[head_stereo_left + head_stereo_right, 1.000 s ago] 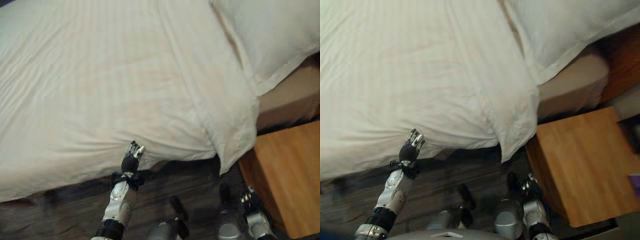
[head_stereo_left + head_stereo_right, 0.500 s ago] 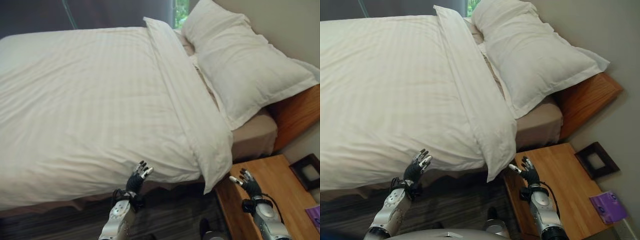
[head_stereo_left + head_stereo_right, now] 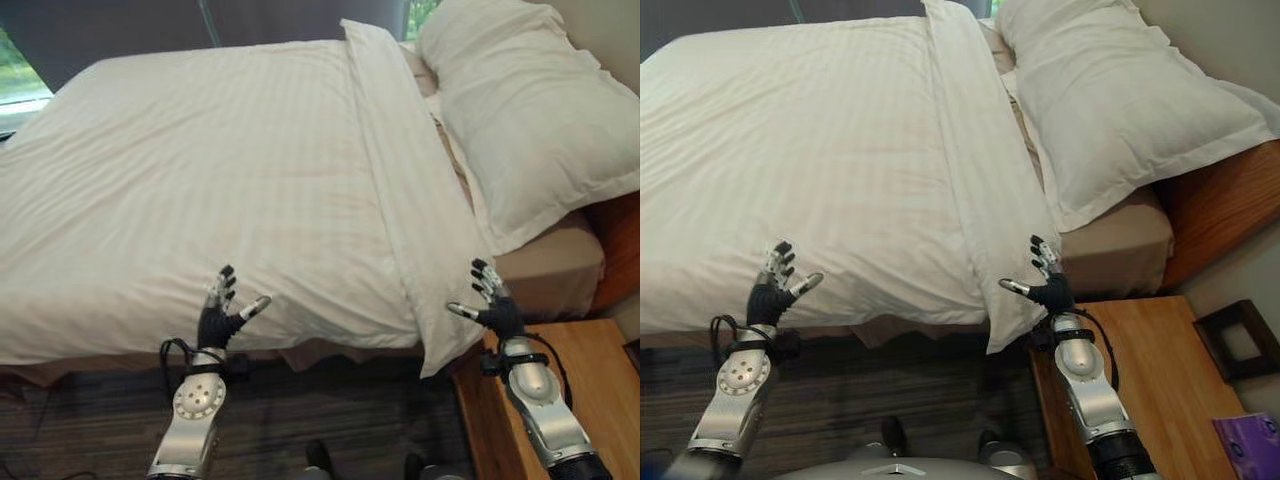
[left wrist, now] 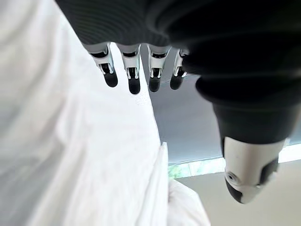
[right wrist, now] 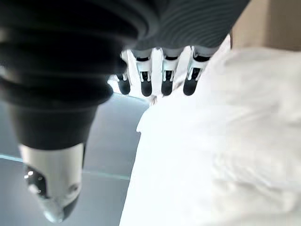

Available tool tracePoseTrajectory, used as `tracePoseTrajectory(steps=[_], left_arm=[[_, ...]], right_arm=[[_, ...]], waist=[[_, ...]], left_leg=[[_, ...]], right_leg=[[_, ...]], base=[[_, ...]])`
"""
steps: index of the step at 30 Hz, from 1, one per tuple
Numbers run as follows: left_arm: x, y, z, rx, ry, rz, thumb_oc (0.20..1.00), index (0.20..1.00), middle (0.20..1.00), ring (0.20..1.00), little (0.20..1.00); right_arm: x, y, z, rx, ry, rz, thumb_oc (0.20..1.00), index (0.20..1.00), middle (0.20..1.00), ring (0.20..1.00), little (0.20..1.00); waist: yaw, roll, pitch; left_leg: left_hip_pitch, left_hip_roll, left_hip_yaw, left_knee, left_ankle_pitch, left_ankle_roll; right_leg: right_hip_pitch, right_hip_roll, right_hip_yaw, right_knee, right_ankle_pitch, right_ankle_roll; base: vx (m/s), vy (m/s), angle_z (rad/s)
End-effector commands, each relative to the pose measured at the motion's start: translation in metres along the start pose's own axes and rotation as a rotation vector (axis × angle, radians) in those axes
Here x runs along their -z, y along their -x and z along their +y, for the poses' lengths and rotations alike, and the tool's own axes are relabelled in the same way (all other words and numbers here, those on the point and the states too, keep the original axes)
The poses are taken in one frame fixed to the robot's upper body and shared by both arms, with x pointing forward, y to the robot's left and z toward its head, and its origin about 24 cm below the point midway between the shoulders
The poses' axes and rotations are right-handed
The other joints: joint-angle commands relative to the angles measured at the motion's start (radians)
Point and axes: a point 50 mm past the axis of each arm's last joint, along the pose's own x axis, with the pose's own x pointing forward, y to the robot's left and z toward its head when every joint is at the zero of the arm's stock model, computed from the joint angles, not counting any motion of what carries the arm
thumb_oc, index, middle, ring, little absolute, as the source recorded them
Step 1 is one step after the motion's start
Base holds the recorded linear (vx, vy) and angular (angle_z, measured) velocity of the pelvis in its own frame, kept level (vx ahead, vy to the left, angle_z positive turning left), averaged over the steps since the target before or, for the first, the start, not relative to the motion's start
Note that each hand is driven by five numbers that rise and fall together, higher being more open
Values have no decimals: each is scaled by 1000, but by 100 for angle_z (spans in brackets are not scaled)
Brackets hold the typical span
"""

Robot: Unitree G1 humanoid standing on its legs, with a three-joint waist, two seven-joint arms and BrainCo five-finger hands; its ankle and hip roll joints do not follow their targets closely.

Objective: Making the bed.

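A white striped duvet [image 3: 220, 170] covers the bed, its top edge folded back in a long band [image 3: 405, 180]. A large white pillow [image 3: 540, 100] lies at the head on the beige sheet [image 3: 560, 260]. My left hand [image 3: 218, 318] is raised just in front of the duvet's near edge, fingers straight and spread, holding nothing. My right hand [image 3: 492, 305] is up beside the duvet's hanging corner [image 3: 445, 345], also open and empty. The wrist views show each hand's straight fingers [image 4: 134, 77] [image 5: 162, 80] with white bedding past them.
A wooden nightstand [image 3: 1160, 380] stands to the right of the bed, with a dark frame [image 3: 1240, 340] and a purple item [image 3: 1252, 440] near it. The wooden headboard [image 3: 1220, 200] sits behind the pillow. Dark wood-grain flooring [image 3: 330, 410] runs along the bedside.
The camera has tilted up and shifted, bringing the whole bed into view. Both hands have risen with fingers spread; the left hand has come off the duvet's edge.
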Motion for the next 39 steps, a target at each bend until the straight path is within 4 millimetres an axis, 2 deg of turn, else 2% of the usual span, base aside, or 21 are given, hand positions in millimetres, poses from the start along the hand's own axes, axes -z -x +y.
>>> tracePoseTrajectory(steps=[1, 2, 3, 5, 6, 7, 8, 9, 11, 14, 19, 20, 21, 22, 23, 24, 26, 29, 31, 33, 39], left_arm=[[-25, -13, 9, -38, -9, -149, 1000, 1000, 1000, 1000, 1000], [-29, -13, 6, -36, 13, -176, 1000, 1000, 1000, 1000, 1000], [-29, -13, 6, -37, 14, -177, 1000, 1000, 1000, 1000, 1000], [-33, -12, 4, -28, 19, -195, 1000, 1000, 1000, 1000, 1000], [-34, -12, 3, -28, 26, -199, 1000, 1000, 1000, 1000, 1000], [-35, -12, 2, -32, 42, -207, 1000, 1000, 1000, 1000, 1000], [-35, -12, 2, -33, 43, -206, 1000, 1000, 1000, 1000, 1000], [-32, -10, 4, -57, 71, -195, 1000, 1000, 1000, 1000, 1000], [-29, -6, 4, -28, 75, -168, 1000, 1000, 1000, 1000, 1000], [-31, -8, -1, 8, 60, -173, 1000, 1000, 1000, 1000, 1000], [-34, -15, 10, 22, -17, -172, 1000, 1000, 1000, 1000, 1000], [-30, -16, 13, 14, -30, -146, 1000, 1000, 1000, 1000, 1000], [-30, -17, 13, 14, -31, -147, 1000, 1000, 1000, 1000, 1000], [-30, -17, 15, 8, -40, -146, 1000, 1000, 1000, 1000, 1000], [-28, -16, 15, 14, -37, -138, 1000, 1000, 1000, 1000, 1000], [-28, -16, 15, 14, -37, -138, 1000, 1000, 1000, 1000, 1000], [-26, -15, 12, 39, -41, -125, 1000, 1000, 1000, 1000, 1000], [-14, -8, 3, 94, -53, -73, 1000, 1000, 1000, 1000, 1000], [-11, -5, 1, 112, -62, -67, 1000, 1000, 1000, 1000, 1000], [-12, -5, -5, 132, -44, -74, 1000, 1000, 1000, 1000, 1000], [-12, -2, -11, 154, 8, -76, 1000, 1000, 1000, 1000, 1000]], right_arm=[[-30, -13, 1, -10, -26, -173, 1000, 1000, 1000, 1000, 1000], [-33, -20, -1, -10, -2, -185, 1000, 1000, 1000, 1000, 1000], [-33, -21, 0, -11, -1, -187, 1000, 1000, 1000, 1000, 1000], [-38, -18, 0, -27, -21, -204, 1000, 1000, 1000, 1000, 1000], [-36, -15, 0, -35, -19, -195, 1000, 1000, 1000, 1000, 1000], [-33, -14, -2, -36, -11, -183, 1000, 1000, 1000, 1000, 1000], [-33, -14, -2, -37, -11, -183, 1000, 1000, 1000, 1000, 1000], [-28, -12, 0, -45, -19, -160, 1000, 1000, 1000, 1000, 1000], [-22, -5, -9, -21, -16, -125, 1000, 1000, 1000, 1000, 1000], [-20, -3, -15, 5, -16, -114, 1000, 1000, 1000, 1000, 1000], [-18, -7, -10, 22, -67, -105, 1000, 1000, 1000, 1000, 1000], [-19, -9, -4, 9, -85, -109, 1000, 1000, 1000, 1000, 1000], [-19, -9, -4, 9, -86, -110, 1000, 1000, 1000, 1000, 1000], [-21, -11, -2, 8, -93, -117, 1000, 1000, 1000, 1000, 1000], [-23, -13, 0, 4, -97, -127, 1000, 1000, 1000, 1000, 1000], [-23, -13, 0, 4, -97, -128, 1000, 1000, 1000, 1000, 1000], [-20, -10, 2, -4, -109, -118, 1000, 1000, 1000, 1000, 1000], [-7, 4, 6, -12, -162, -59, 1000, 1000, 1000, 1000, 1000], [-3, 8, 10, -18, -178, -45, 1000, 1000, 1000, 1000, 1000], [-1, 6, 11, -4, -181, -39, 1000, 1000, 1000, 1000, 1000], [1, 7, 11, 6, -172, -30, 1000, 1000, 1000, 1000, 1000]], waist=[[10, -64, 60], [-7, -59, 74], [-9, -58, 74], [-50, -82, 55], [-66, -84, 45], [-72, -82, 30], [-77, -81, 35], [-81, -73, 16], [-96, -45, -11], [-104, -58, -22], [-88, -113, -35], [-87, -133, -23], [-87, -137, -23], [-90, -142, -16], [-102, -142, -5], [-101, -142, -6], [-114, -135, -1], [-140, -99, 10], [-134, -82, 25], [-128, -80, 17], [-113, -78, -2]], left_leg=[[-159, 58, 34, 169, 50, -88], [-159, 124, 126, 230, 31, -101], [-162, 126, 125, 239, 24, -101], [-107, 182, 161, 363, -83, -88], [-78, 209, 166, 389, -107, -90], [-38, 248, 170, 396, -120, -109], [-42, 255, 188, 398, -101, -97], [11, 301, 208, 377, -92, -118], [89, 231, 171, 195, -93, -140], [90, 173, 136, 114, -77, -127], [130, 93, 129, -15, -74, -80], [131, 73, 143, -13, -71, -54], [131, 68, 144, -13, -72, -52], [134, 59, 142, -17, -78, -44], [141, 51, 124, -22, -88, -33], [141, 51, 125, -22, -89, -33], [134, 38, 93, -26, -98, -24], [110, 8, -23, -31, -102, -16], [99, -31, -83, -31, -114, -5], [104, -56, -103, -31, -116, 1], [104, -60, -110, -34, -108, 0]], right_leg=[[25, -88, 9, -28, -14, 47], [-1, -119, -46, -34, -2, 47], [-1, -118, -47, -34, -3, 48], [-9, -169, -117, -30, 31, 54], [-3, -186, -153, -26, 39, 55], [6, -201, -178, -29, 32, 63], [2, -200, -196, -24, 43, 57], [8, -215, -225, -25, 36, 69], [9, -235, -278, 1, 53, 88], [-4, -263, -292, 25, 75, 103], [-53, -311, -301, 130, 92, 145], [-84, -339, -304, 199, 145, 150], [-88, -344, -301, 204, 144, 152], [-106, -357, -282, 246, 185, 170], [-136, -353, -218, 286, 205, 185], [-138, -354, -216, 288, 204, 185], [-145, -315, -144, 268, 164, 179], [-158, -186, 19, 184, 59, 154], [-162, -142, 84, 154, 37, 138], [-110, -148, 67, 109, 46, 132], [-65, -151, 32, 59, 45, 126]], base=[[-518, 72, 32], [-410, 81, 44], [-317, 59, 101], [-145, -21, 129], [-76, 54, 77], [-59, 58, 95], [-3, 158, 138], [35, 203, 146], [61, 301, 92], [4, 207, 141], [-2, 148, 83], [-50, 122, 57], [-56, 76, 40], [-1, 65, 33], [0, 58, 24], [0, 71, 39], [26, 94, 45], [86, 151, 56], [21, 147, 158], [13, 18, 170], [25, -14, 42]])
